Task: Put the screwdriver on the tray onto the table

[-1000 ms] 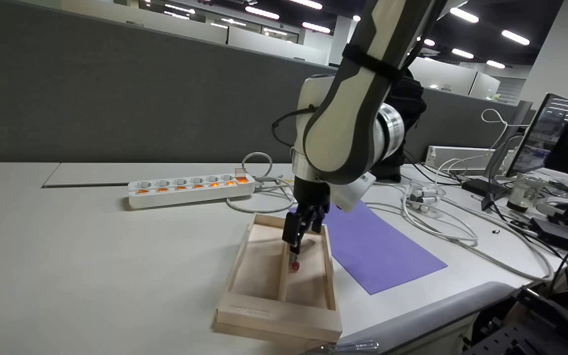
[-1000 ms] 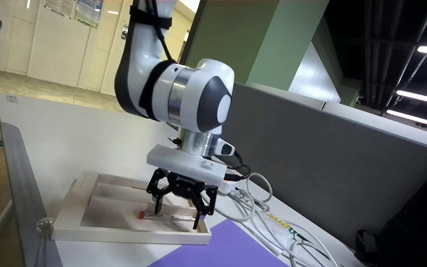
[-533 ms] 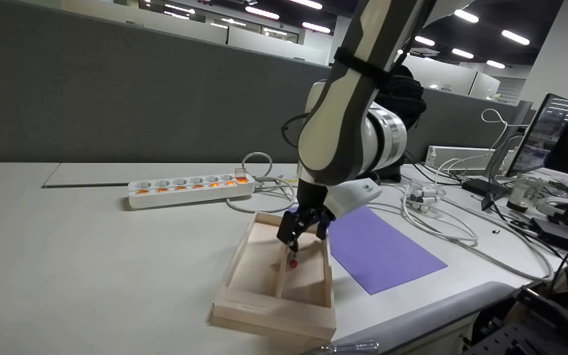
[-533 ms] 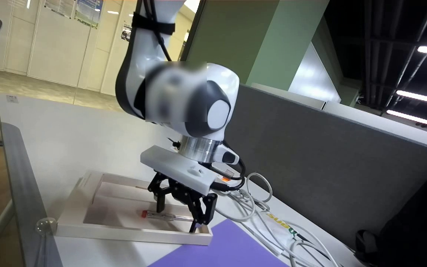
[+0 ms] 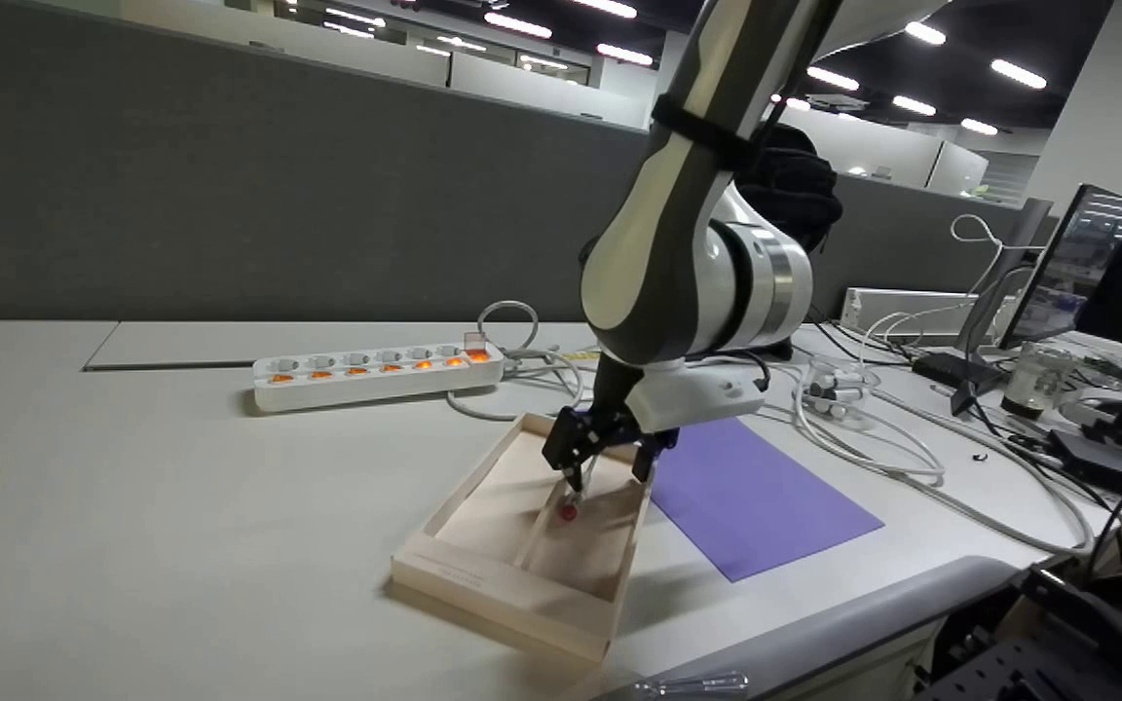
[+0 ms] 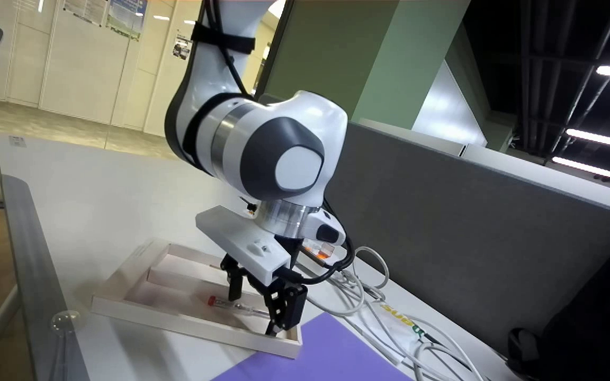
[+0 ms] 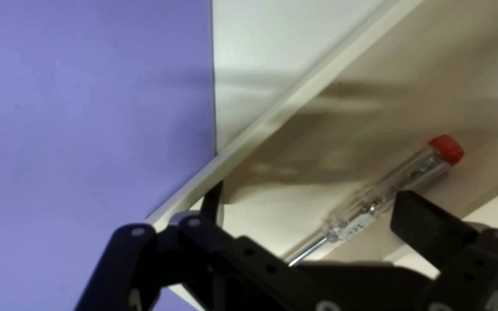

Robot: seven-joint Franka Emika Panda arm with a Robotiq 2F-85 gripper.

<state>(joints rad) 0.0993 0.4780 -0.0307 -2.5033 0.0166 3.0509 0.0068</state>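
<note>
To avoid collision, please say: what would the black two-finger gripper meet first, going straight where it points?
Likely the floor of the shallow pale wooden tray; depth is unclear, so the gripper might graze the red-capped, clear-handled screwdriver first.

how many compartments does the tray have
2. One compartment, nearer the purple sheet, holds the screwdriver; the other compartment lies across the divider. The hand hides part of the tray, but no further divider shows.

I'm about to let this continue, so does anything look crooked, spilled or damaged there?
The tray looks odd: it has twisted on the table in the last second. One finger of the claw is down inside by the rim, perhaps dragging it. I see no spill or damage.
</note>
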